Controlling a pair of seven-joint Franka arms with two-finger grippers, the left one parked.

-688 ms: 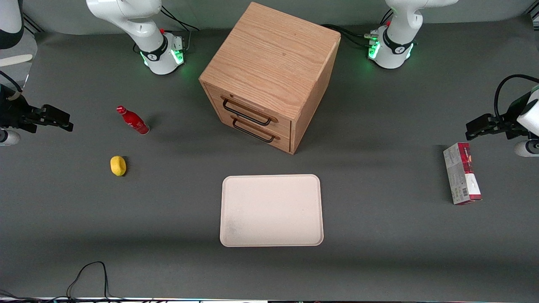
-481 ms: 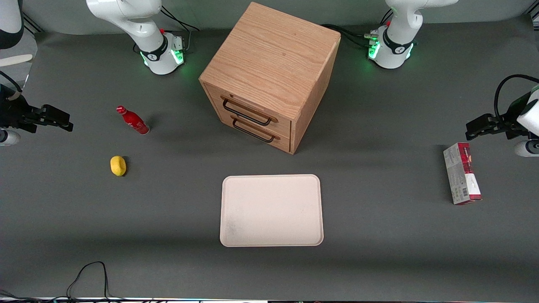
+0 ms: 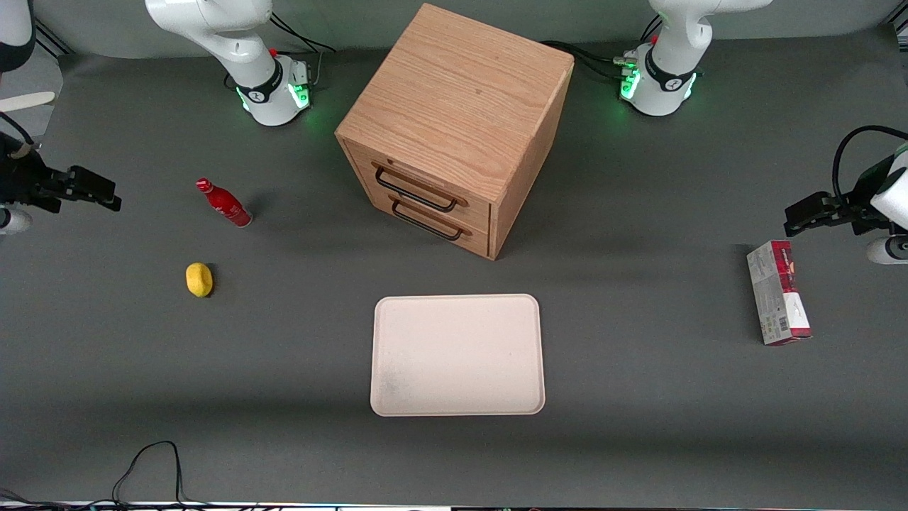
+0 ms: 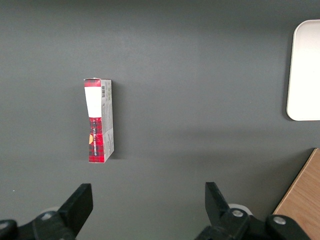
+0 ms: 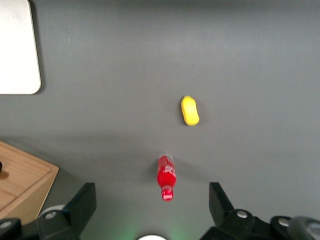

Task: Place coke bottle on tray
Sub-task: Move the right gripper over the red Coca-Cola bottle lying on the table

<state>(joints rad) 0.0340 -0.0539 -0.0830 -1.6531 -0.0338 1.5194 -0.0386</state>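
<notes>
On my front feed I see a matte dark grey table filling nearly the whole view, crossed by soft, broad shadow bands under even overhead light. A light oak drawer cabinet stands on it, turned at an angle, with two drawers, each with a black wire handle, upper and lower. Farthest from the camera, a paler grey-green strip borders the table. A black cable loops at the nearest edge.

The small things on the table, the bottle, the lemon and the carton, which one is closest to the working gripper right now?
The coke bottle: it stands nearest the gripper, which is open above the table. The lemon lies nearer the front camera; the carton lies toward the parked arm's end.
</notes>
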